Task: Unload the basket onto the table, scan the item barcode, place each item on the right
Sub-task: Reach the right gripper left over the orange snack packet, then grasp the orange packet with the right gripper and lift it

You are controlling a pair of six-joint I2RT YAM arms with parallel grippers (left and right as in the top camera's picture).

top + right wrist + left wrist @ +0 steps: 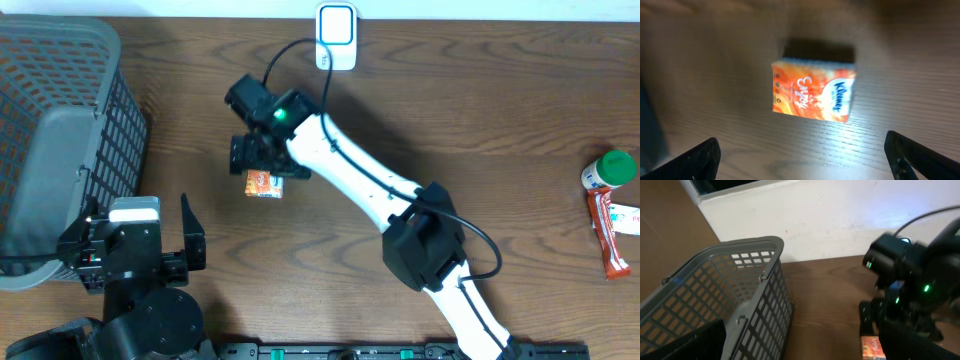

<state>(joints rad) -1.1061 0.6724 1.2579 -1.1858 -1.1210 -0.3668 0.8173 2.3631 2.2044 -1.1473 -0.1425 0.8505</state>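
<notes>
The item, an orange Kleenex tissue pack (264,184), lies flat on the wooden table. My right gripper (262,158) hovers right over it, open. In the right wrist view the pack (812,92) sits ahead of the right gripper (807,165), whose fingertips (695,160) stand wide apart and touch nothing. No barcode shows on the pack's upper face. A white scanner (337,38) stands at the table's far edge. My left gripper (137,228) rests open at the near left, and its own view catches the pack (872,347) under the right arm (905,295).
A grey plastic basket (60,130) (740,295) fills the far left, close beside the left arm. At the right edge lie a green-capped bottle (610,170) and a red snack bar (610,235). A cable runs from the right gripper along the right arm.
</notes>
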